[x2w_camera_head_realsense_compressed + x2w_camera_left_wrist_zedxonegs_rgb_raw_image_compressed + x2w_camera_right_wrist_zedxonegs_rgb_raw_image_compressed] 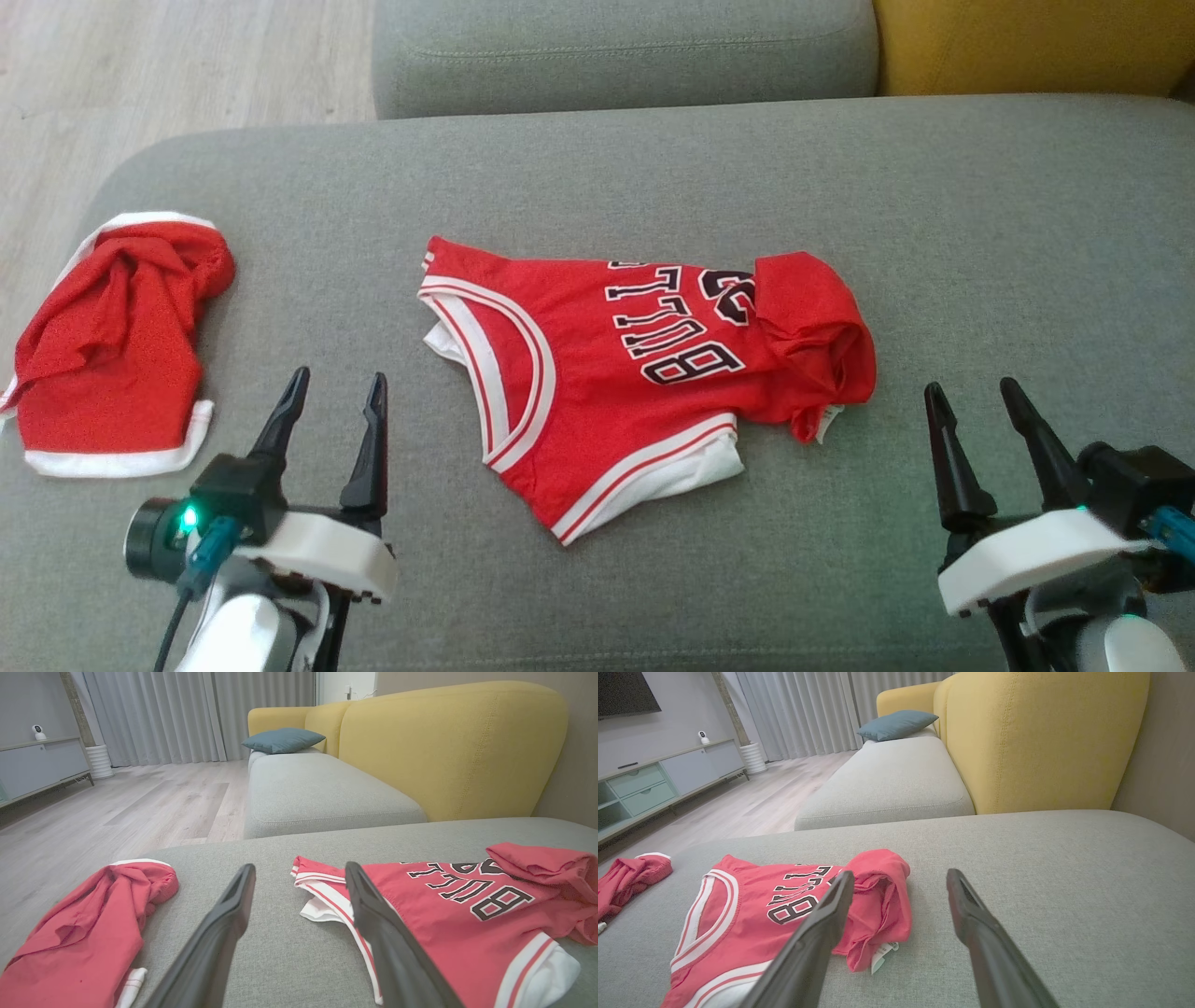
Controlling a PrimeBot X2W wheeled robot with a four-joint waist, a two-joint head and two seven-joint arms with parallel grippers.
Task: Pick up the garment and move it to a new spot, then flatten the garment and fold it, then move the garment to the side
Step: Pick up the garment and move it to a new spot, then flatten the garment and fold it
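Nearest the camera, two pale forearms rise from the bottom corners of the head view, each wrist carrying a white bracket and a dark camera. The left tool (339, 375) sits at the lower left. Its two dark fingers point away from the robot and lean slightly right, and they stand apart with nothing between them. The right tool (969, 385) mirrors it at the lower right, fingers leaning slightly left, likewise spread and empty. Both are held low over the grey seat (934, 233), touching no fabric.

Between the tools, a little farther out, lies the jersey (597, 392), red with white trim and black lettering, about mid-seat. Its neck opening faces the left tool. The end nearer the right tool is bunched and folded over, and a small white tag shows there.

Out to the left, at the seat's edge, a crumpled red cloth (112, 355) with a white hem lies well apart from the jersey.

Beyond are a second seat (616, 56), a yellow backrest (1027, 47), a blue pillow (282, 739) and a pale wood floor (140, 65).
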